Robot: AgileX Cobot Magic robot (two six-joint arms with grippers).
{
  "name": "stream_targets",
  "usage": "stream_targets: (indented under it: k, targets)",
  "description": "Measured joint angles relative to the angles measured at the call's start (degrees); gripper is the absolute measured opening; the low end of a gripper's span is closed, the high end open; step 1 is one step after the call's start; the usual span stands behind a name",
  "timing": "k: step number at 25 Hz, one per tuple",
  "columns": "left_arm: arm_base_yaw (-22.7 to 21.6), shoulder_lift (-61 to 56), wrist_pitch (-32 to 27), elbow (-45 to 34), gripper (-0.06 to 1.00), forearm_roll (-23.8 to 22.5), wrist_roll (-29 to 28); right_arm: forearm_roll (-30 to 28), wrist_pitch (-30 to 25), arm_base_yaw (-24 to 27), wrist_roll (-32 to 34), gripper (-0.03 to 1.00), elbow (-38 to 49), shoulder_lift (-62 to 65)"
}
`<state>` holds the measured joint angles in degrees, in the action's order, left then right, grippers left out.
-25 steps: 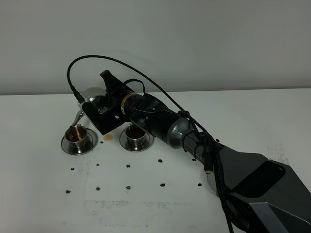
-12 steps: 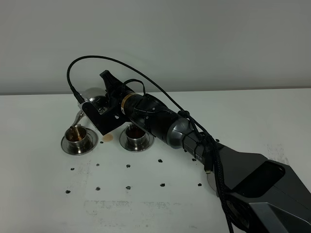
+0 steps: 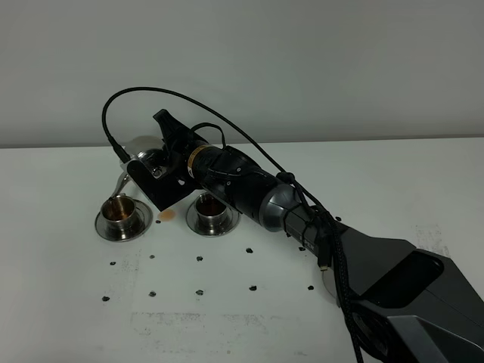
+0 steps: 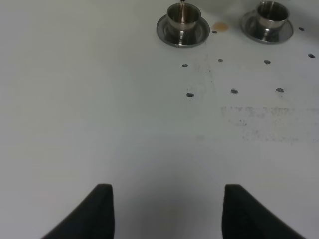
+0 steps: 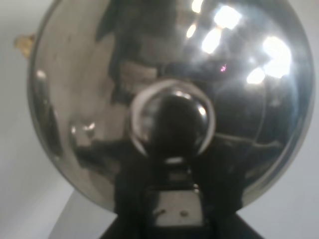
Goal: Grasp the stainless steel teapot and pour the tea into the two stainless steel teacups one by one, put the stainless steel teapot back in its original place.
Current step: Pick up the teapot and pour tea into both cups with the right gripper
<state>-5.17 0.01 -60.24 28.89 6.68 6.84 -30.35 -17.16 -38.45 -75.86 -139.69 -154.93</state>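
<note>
Near the camera the right arm's grey base sits at the lower right of the worktop [image 3: 393,174]; from there the arm stretches long and low, up and across to the far left, wrist rolled over so the load tips leftward; a black cable loops above it. Nearest the middle stands the right teacup [image 3: 211,212] on its saucer, dark tea apparently already in it; a small amber spill [image 3: 168,215] lies between the two cups. Further left, the left teacup [image 3: 119,214] is taking the pour now; the teapot [image 3: 144,155] hangs tilted above and behind it, spout dipping to the cup's rim. So this looks like the second pour. The right pincer [image 3: 155,172] is clamped shut, seemingly on the teapot's handle, the domed lid filling its wrist view. The left pincer [image 4: 167,211] waits apart, spread wide and empty. Next call: level the pot gently, then carry it to its saucer, which is not visible here.
</note>
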Motion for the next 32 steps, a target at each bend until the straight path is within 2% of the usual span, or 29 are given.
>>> stream_targets:
  k: [32]
  targets:
    - [0.0, 0.0, 0.0, 0.0, 0.54, 0.0, 0.0, 0.0, 0.1, 0.0, -1.6, 0.21, 0.0, 0.0]
